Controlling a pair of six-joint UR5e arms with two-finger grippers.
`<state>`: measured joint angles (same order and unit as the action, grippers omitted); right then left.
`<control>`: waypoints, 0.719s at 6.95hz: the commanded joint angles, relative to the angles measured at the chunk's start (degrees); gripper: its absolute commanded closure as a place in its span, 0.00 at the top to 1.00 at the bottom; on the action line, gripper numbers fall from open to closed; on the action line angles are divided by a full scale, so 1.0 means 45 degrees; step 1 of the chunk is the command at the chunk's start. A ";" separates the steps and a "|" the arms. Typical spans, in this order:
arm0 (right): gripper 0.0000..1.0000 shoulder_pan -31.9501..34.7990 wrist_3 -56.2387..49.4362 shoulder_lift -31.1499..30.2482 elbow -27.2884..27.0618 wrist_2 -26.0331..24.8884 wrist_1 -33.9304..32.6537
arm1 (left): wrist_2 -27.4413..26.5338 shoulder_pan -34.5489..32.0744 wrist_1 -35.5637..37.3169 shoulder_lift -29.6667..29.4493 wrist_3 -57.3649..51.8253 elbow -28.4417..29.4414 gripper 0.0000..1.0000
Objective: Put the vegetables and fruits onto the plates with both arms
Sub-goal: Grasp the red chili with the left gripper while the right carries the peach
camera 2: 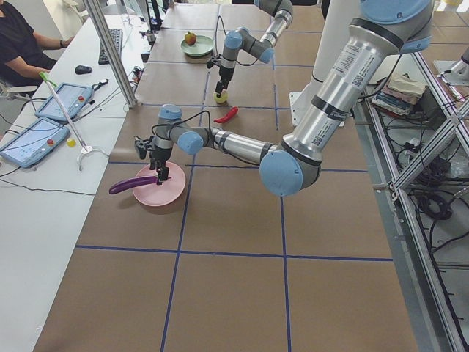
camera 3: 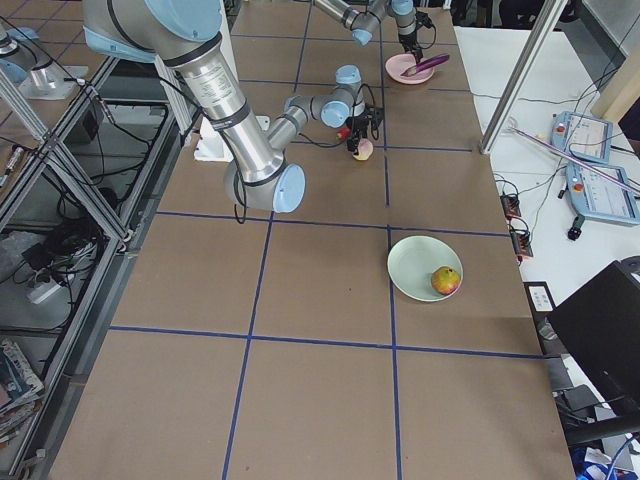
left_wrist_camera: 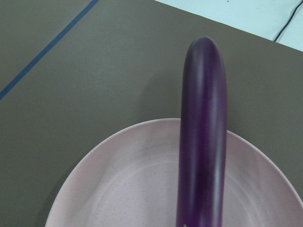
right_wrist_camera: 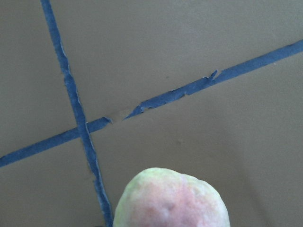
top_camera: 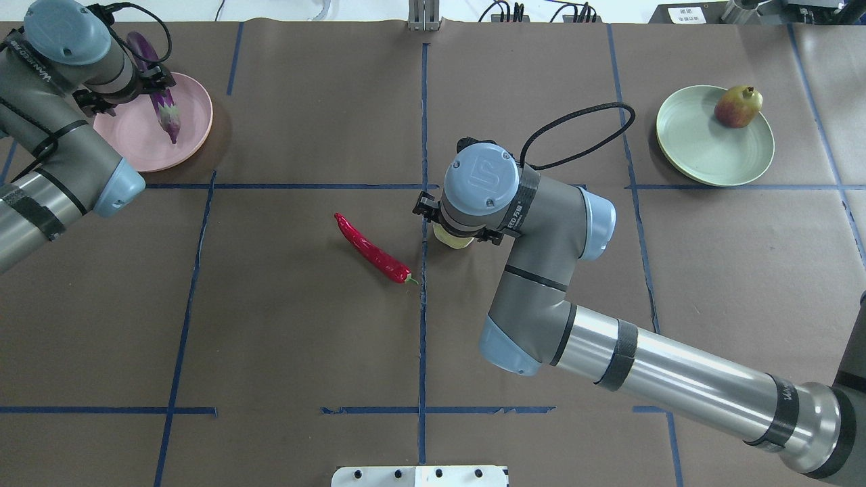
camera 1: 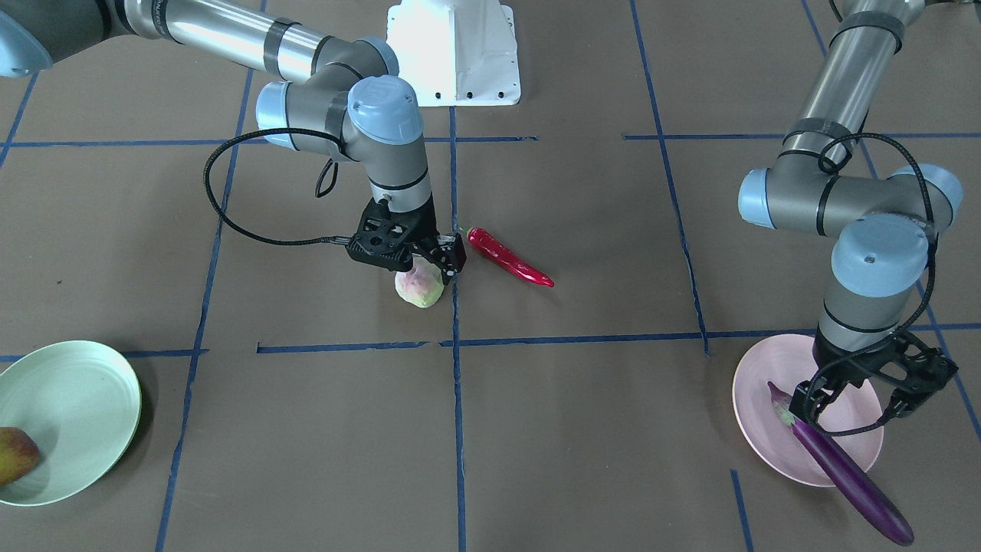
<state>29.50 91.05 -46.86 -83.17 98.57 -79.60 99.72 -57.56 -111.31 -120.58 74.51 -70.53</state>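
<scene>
The purple eggplant (camera 1: 843, 471) lies on the pink plate (camera 1: 759, 383), cap inside and tail over the rim; it fills the left wrist view (left_wrist_camera: 201, 142). My left gripper (camera 1: 851, 410) is open above it, one finger beside the cap. My right gripper (camera 1: 429, 268) is open at the pale green fruit (camera 1: 418, 290), which rests on the table and shows close in the right wrist view (right_wrist_camera: 170, 201). The red chili (camera 1: 510, 258) lies just beside it. The red-yellow fruit (camera 1: 15, 454) sits on the mint green plate (camera 1: 77, 399).
The white base block (camera 1: 452, 50) stands at the robot's edge of the table. Blue tape lines (camera 1: 457, 399) cross the brown table cover. A desk with tablets (camera 2: 29, 139) and a seated person lies beyond the far table edge.
</scene>
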 commanded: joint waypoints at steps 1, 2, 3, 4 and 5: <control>0.94 -0.0361 0.0039 -0.0035 0.0143 -0.0552 -0.0124 | 0.0028 -0.0001 -0.0012 -0.0291 0.0062 -0.0126 1.00; 0.29 -0.0383 -0.0019 -0.0094 0.0008 -0.1214 -0.0124 | 0.0221 0.0289 -0.0031 -0.0603 0.0411 -0.0378 1.00; 0.00 -0.0383 -0.0135 -0.0211 -0.0187 -0.1201 -0.0124 | 0.1132 0.1026 -0.0340 -0.0625 0.1439 -0.1096 1.00; 0.00 0.0178 -0.0214 -0.0290 -0.0885 -0.0969 -0.0530 | 0.1450 0.2039 -0.0363 -0.0896 0.3306 -0.1703 1.00; 0.00 0.1189 -0.1201 -0.0735 -0.1917 -0.0425 -0.1424 | 0.1415 0.3403 -0.0286 -0.1498 0.5703 -0.1863 1.00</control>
<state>30.64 89.17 -48.47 -87.18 94.61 -82.39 105.30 -48.59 -112.67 -124.87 89.06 -77.16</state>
